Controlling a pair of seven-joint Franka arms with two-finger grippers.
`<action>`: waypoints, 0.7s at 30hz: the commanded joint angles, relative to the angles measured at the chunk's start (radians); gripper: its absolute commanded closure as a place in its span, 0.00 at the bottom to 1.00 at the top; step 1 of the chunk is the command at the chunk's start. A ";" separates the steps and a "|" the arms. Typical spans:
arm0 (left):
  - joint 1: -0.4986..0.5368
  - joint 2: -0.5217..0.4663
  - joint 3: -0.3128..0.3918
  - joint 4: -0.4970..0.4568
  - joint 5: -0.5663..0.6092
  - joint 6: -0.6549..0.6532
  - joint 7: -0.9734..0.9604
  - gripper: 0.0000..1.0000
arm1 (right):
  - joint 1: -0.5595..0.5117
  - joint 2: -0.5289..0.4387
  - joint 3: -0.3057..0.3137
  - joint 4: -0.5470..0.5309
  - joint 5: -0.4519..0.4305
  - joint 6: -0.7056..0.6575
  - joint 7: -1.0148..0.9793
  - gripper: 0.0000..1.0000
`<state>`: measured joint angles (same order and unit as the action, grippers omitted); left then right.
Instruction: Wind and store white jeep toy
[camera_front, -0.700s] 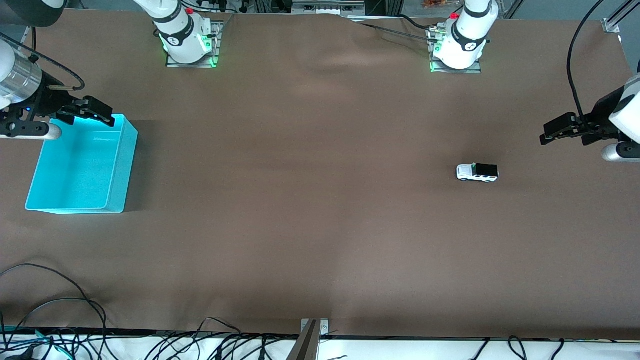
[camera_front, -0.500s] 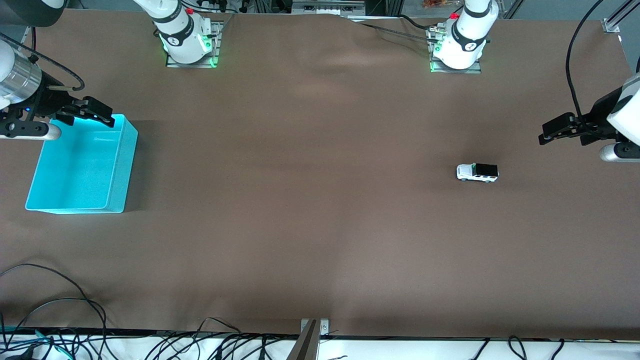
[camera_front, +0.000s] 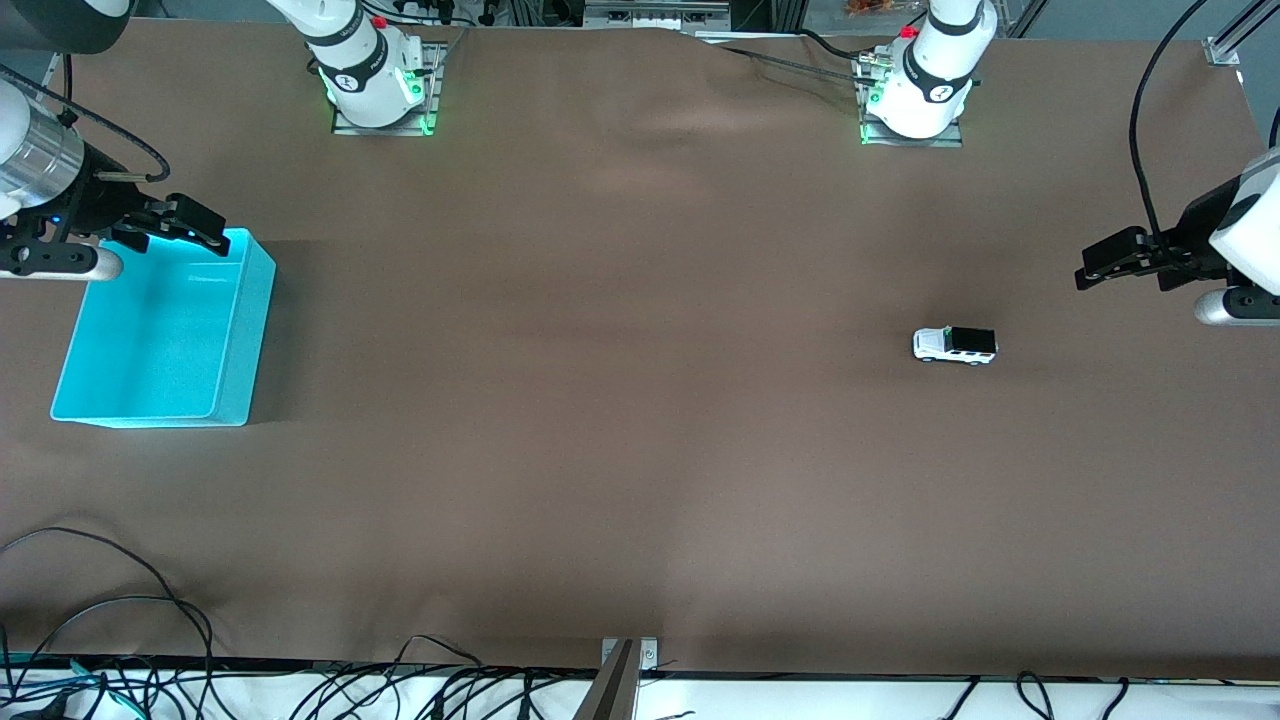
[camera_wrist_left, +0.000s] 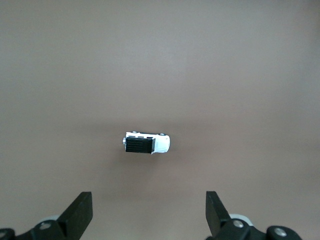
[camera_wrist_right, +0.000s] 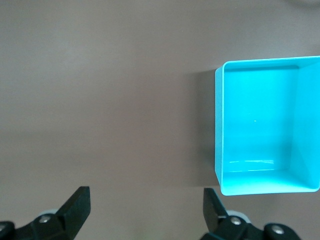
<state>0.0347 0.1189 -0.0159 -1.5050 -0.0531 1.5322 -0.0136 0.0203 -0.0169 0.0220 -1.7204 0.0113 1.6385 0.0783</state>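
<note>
The white jeep toy (camera_front: 955, 345) stands on its wheels on the brown table toward the left arm's end, its black roof up; it also shows in the left wrist view (camera_wrist_left: 146, 143). My left gripper (camera_front: 1098, 265) hangs open and empty high over the table, close to above the jeep; its fingers (camera_wrist_left: 80, 214) stand wide. The empty cyan bin (camera_front: 160, 335) sits at the right arm's end and shows in the right wrist view (camera_wrist_right: 265, 125). My right gripper (camera_front: 195, 228) hangs open and empty high over bare table beside the bin.
The two arm bases (camera_front: 375, 85) (camera_front: 915, 95) stand along the table edge farthest from the front camera. Loose black cables (camera_front: 110, 640) lie along the edge nearest that camera. A metal bracket (camera_front: 625, 665) sits at the middle of that edge.
My left gripper has come down slightly. The jeep, the bin and my right gripper have not moved.
</note>
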 joint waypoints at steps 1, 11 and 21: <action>0.007 0.007 -0.003 -0.017 0.016 -0.007 -0.028 0.00 | 0.004 0.011 0.001 0.024 -0.008 -0.002 -0.011 0.00; 0.007 0.090 -0.003 -0.017 0.016 -0.021 -0.454 0.00 | 0.004 0.011 0.001 0.024 -0.007 -0.002 -0.011 0.00; 0.008 0.140 -0.003 -0.057 0.016 -0.007 -0.807 0.00 | 0.004 0.011 0.001 0.024 -0.007 -0.002 -0.011 0.00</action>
<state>0.0392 0.2477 -0.0142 -1.5423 -0.0530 1.5245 -0.6689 0.0207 -0.0167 0.0228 -1.7197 0.0113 1.6397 0.0782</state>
